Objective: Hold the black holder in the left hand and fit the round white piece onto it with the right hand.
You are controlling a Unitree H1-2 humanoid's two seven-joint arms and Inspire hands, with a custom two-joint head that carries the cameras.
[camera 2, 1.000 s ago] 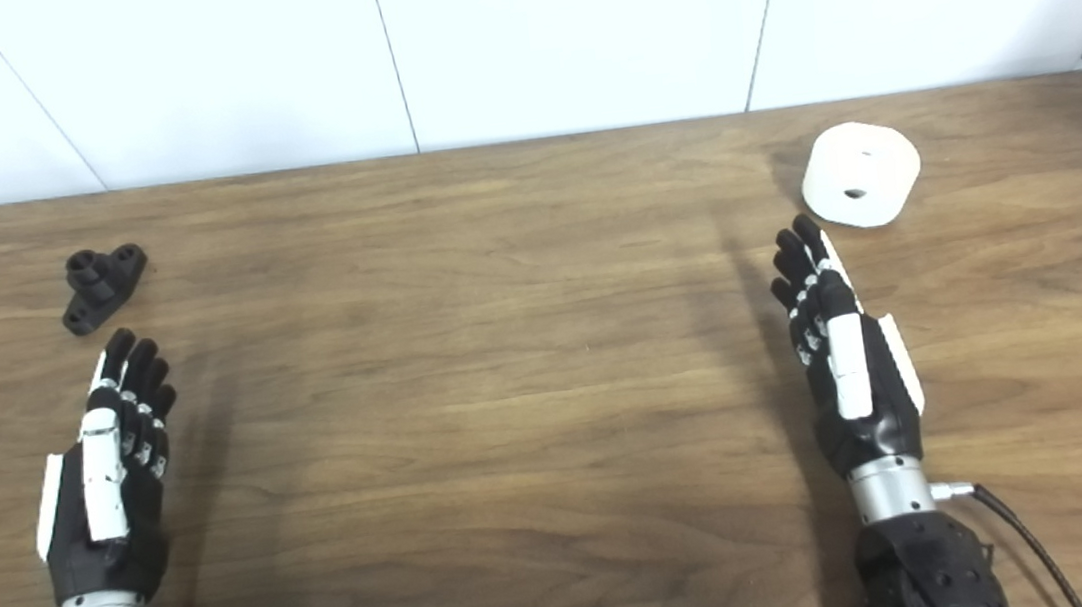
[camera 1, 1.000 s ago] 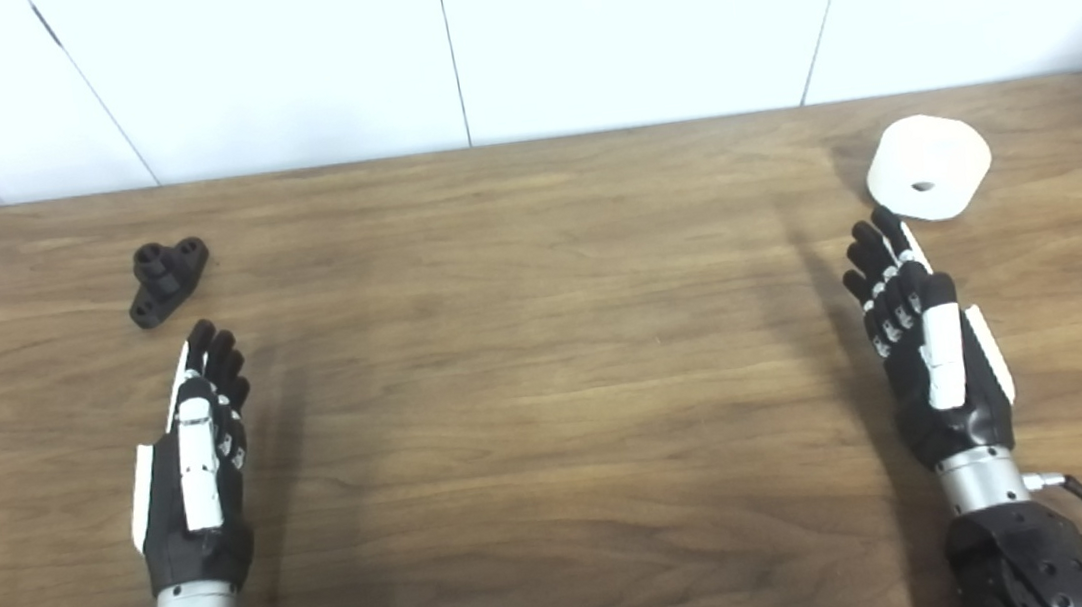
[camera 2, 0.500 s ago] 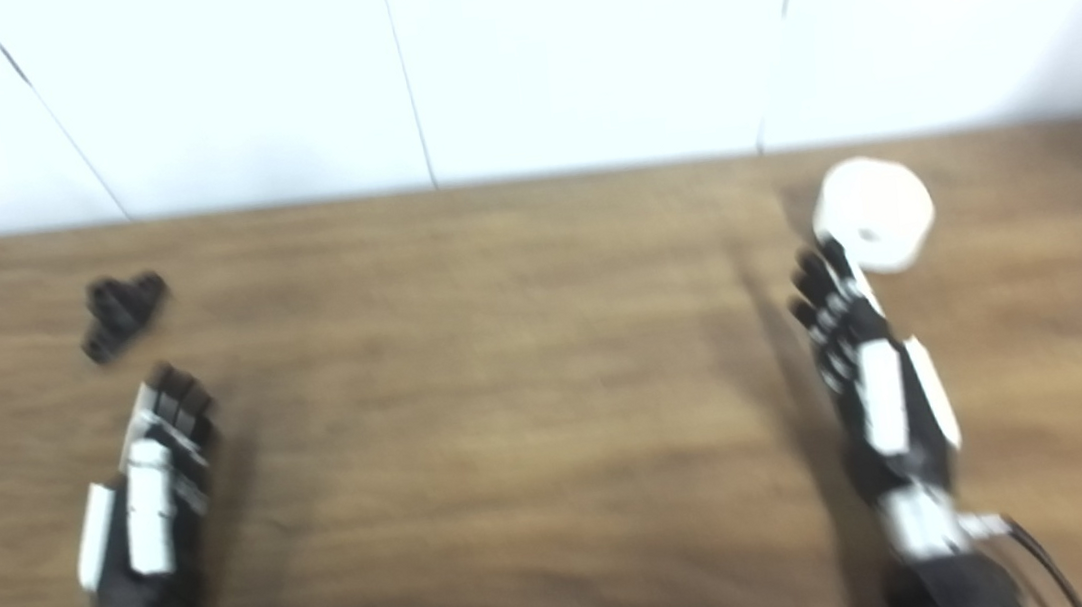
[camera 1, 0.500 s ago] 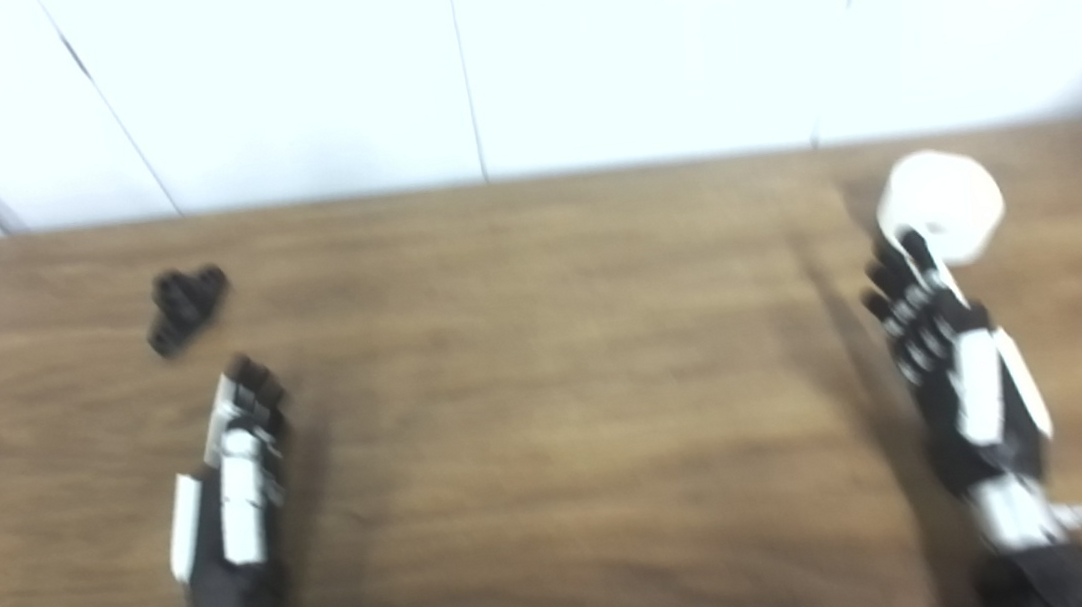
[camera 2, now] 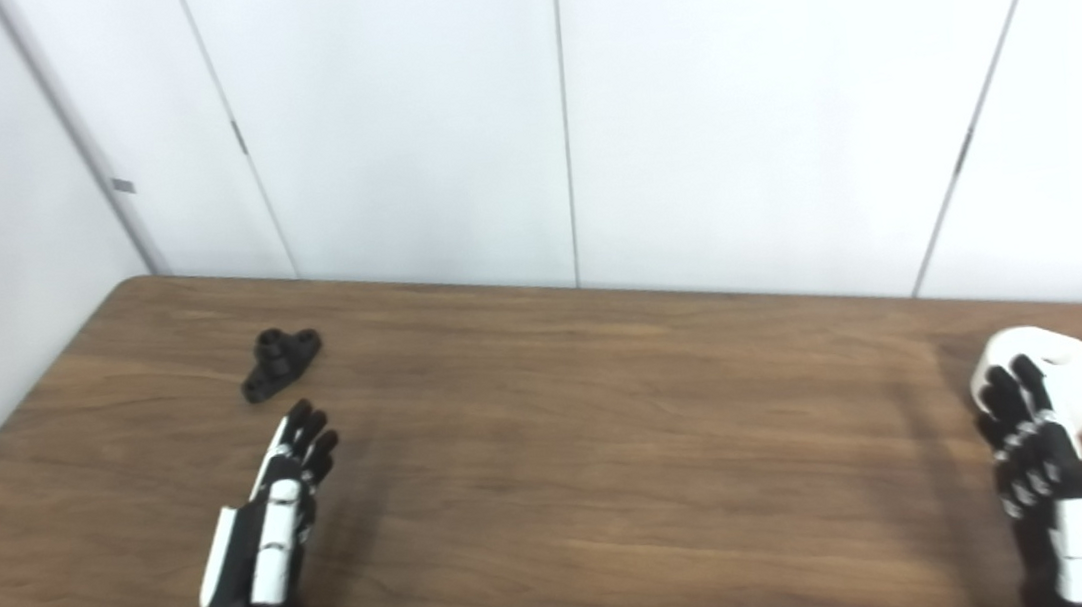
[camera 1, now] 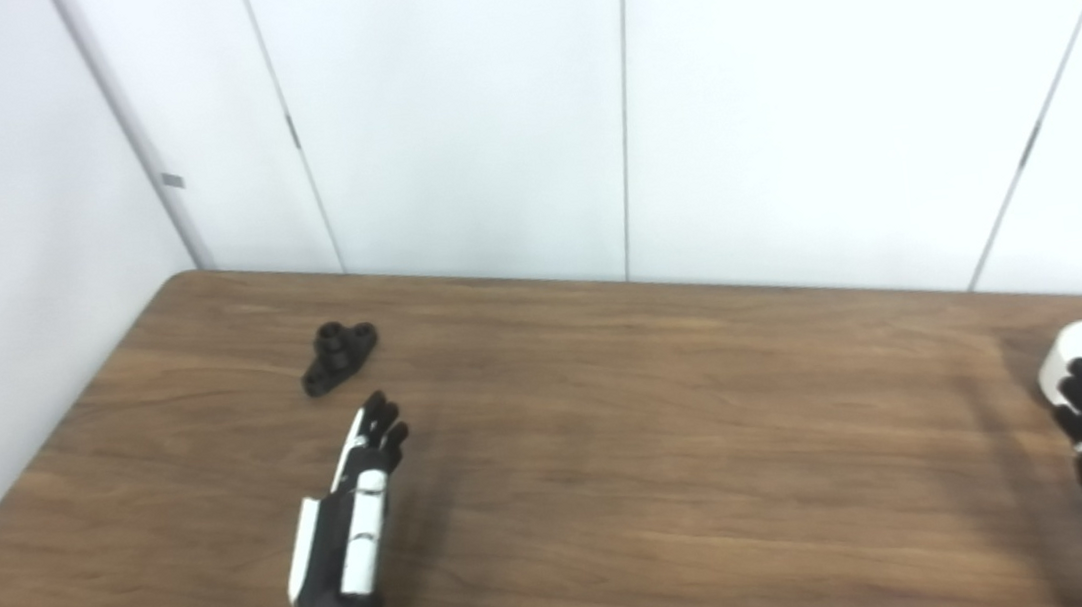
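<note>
Our left hand [camera 2: 265, 549] reaches empty, fingers straight and side by side, toward the black holder [camera 2: 281, 362] lying apart at its 12 o'clock on the table [camera 2: 617, 456], while our right hand [camera 2: 1047, 481], likewise extended, overlaps the round white piece [camera 2: 1061, 367], readying both pickups.

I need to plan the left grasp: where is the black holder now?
The black holder lies on the table's far left part, just beyond the open left hand, untouched.

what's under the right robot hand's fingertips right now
The round white piece lies there on the table. The right robot hand covers its near-left part; contact cannot be told.
</note>
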